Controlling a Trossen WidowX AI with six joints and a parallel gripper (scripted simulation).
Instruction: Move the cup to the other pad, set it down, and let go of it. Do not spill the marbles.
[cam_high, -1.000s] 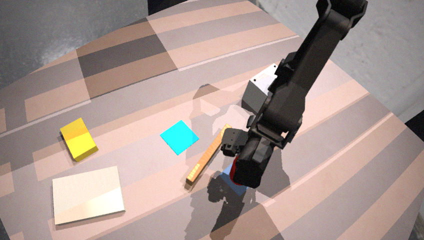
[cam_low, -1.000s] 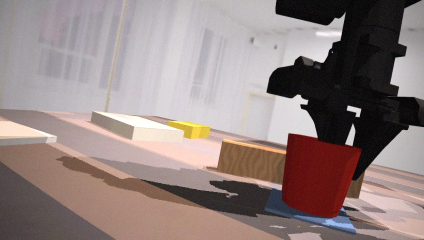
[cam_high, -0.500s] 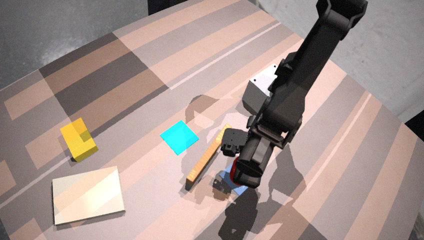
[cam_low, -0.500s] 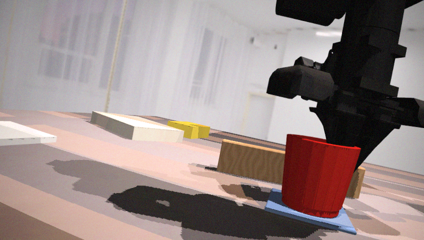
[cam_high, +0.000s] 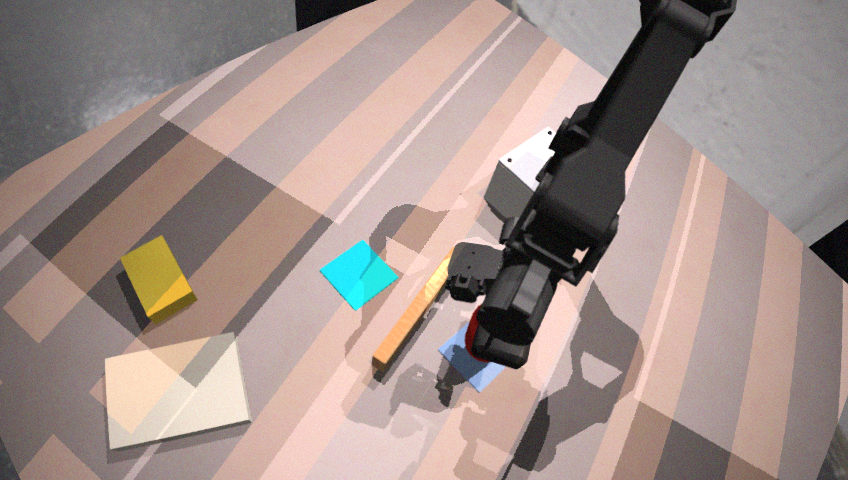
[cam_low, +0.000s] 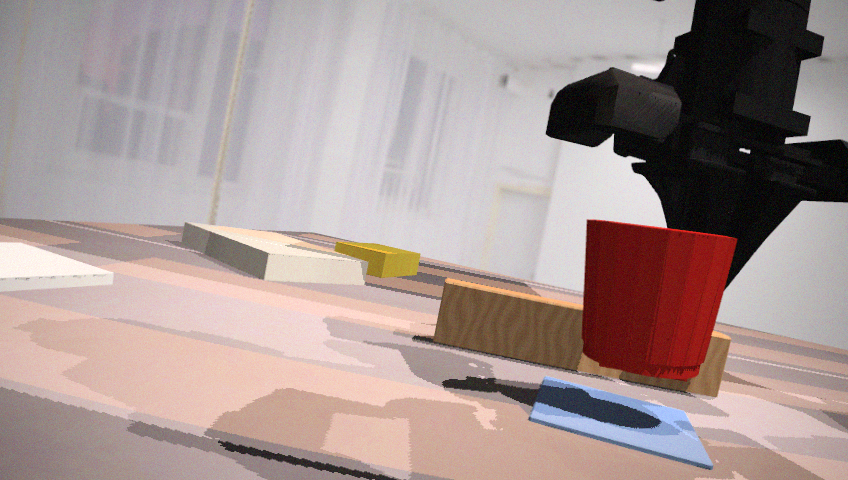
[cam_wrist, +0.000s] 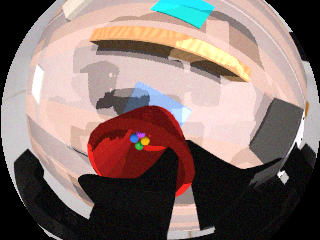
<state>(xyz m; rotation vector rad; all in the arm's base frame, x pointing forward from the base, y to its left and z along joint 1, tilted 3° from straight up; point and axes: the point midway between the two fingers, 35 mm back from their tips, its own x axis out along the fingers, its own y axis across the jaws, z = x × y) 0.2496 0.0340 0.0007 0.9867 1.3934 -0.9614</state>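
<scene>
The red cup (cam_high: 471, 336) (cam_low: 648, 297) (cam_wrist: 115, 155) hangs in the air, clear of the blue pad (cam_high: 482, 377) (cam_low: 684, 443) (cam_wrist: 175, 110) and nearly upright. Several small marbles (cam_wrist: 139, 140) lie inside it at the bottom. My gripper (cam_low: 711, 243) (cam_wrist: 180, 144) is shut on the cup's wall, one finger inside the cup and one outside. The arm hides most of the cup in the top view. The cyan pad (cam_high: 357, 276) (cam_wrist: 185, 10) lies bare on the far side of the wooden bar from the cup.
The wooden bar (cam_high: 410, 318) (cam_low: 505, 321) (cam_wrist: 135, 36) stands between the two pads. A grey-white box (cam_high: 511, 193) (cam_wrist: 275, 130) is beside the arm. A yellow block (cam_high: 155, 276) (cam_low: 401, 264) and a cream slab (cam_high: 172, 392) (cam_low: 315, 268) lie farther off.
</scene>
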